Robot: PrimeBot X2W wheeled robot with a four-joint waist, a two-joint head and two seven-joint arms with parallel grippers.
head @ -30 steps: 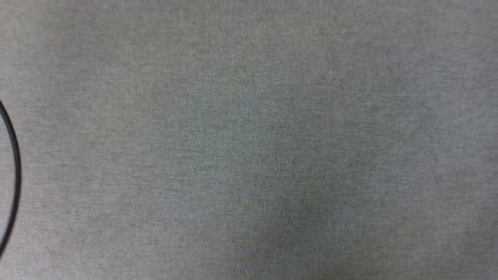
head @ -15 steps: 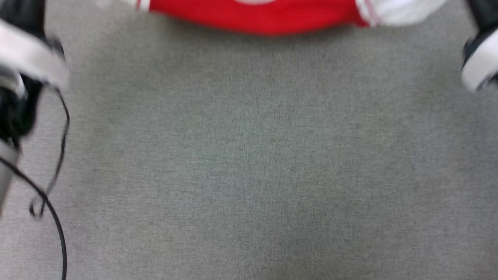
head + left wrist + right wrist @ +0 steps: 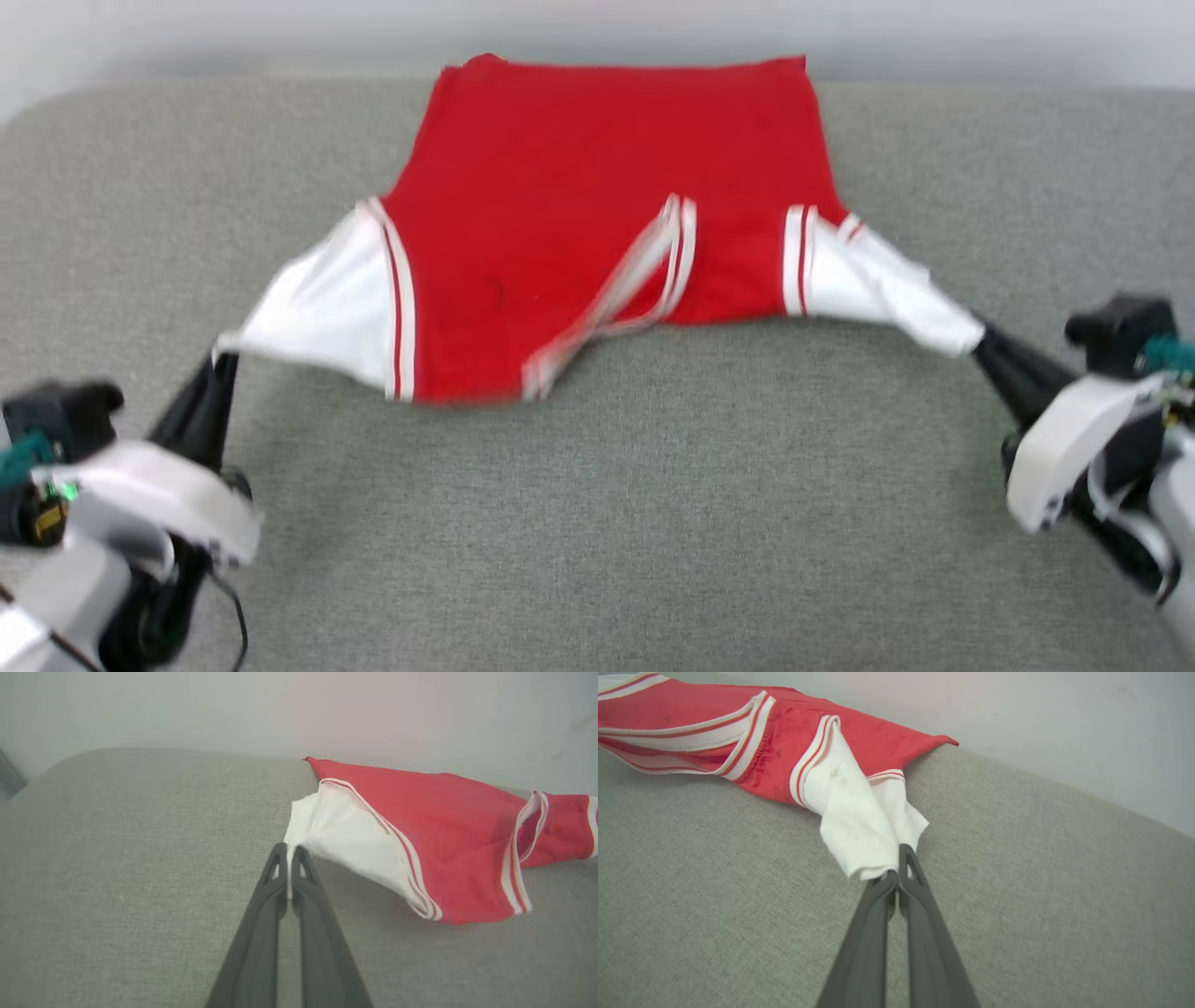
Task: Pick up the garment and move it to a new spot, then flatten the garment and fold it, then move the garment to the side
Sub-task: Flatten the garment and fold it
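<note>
Grey cloth-covered surface, rounded far corners, pale wall right behind it.

The garment lies toward the back of the surface, red body spread out, far hem at the back edge by the wall. Plain red side up. Striped collar faces the robot and sags in a loose loop near the front edge of the cloth.

Left gripper: jaws pressed together, pinching the tip of the white left sleeve. Sleeve is pulled out sideways into a taut point. In the left wrist view the fabric is nipped between the two dark fingers, and the sleeve's underside stands clear of the surface with shadow below it.

Right gripper: jaws likewise pressed together, pinching the end of the white right sleeve. The right wrist view shows that sleeve bunched into folds where it enters the fingertips.

Both arms are low and wide apart, one at each side, with the shirt stretched between them. A dark cable hangs by the left arm. The head view is somewhat blurred.
</note>
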